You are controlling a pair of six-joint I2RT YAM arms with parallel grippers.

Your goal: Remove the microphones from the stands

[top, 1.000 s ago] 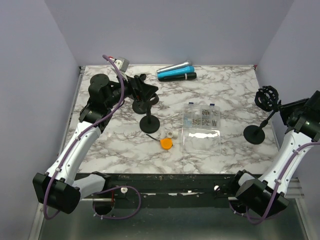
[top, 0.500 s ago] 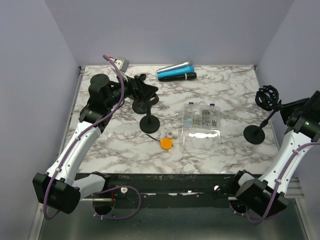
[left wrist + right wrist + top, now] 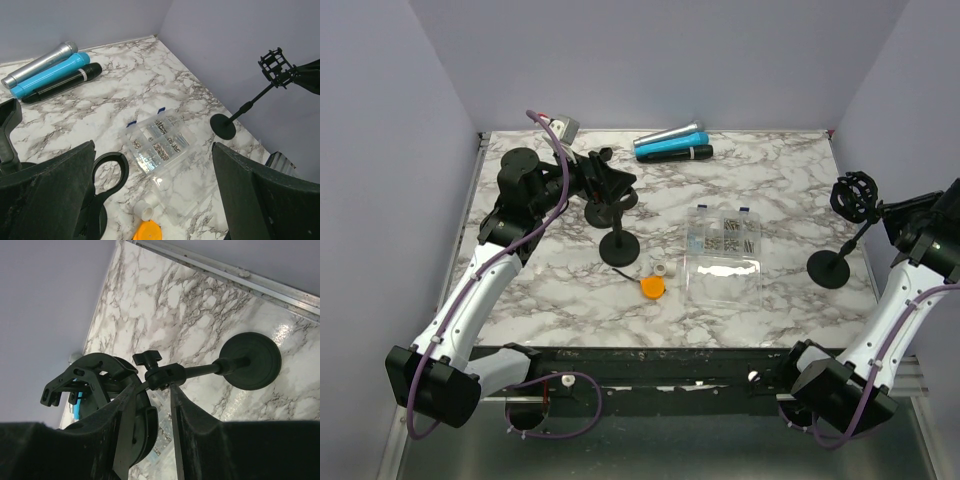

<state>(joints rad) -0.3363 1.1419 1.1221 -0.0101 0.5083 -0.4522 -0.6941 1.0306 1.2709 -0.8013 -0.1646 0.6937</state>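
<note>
The right claw [image 3: 151, 387] seems part open at the stand's joint by its cage clip, with the rod leaning from the base toward the right edge. Three microphones [image 3: 670, 143] lie side by side at the table's [image 3: 780, 180] far edge, long axes running left to right and heads pointing right. The left claw [image 3: 152, 190] is released, its jaws wide apart.

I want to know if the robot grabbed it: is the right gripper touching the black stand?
Not touching. In the right wrist view the right gripper is just short of the stand's joint, its fingers still apart.

Top camera looks down on the whole table [image 3: 790, 170]; both lower wrist cameras share the right-hand stand [image 3: 829, 268].
</note>
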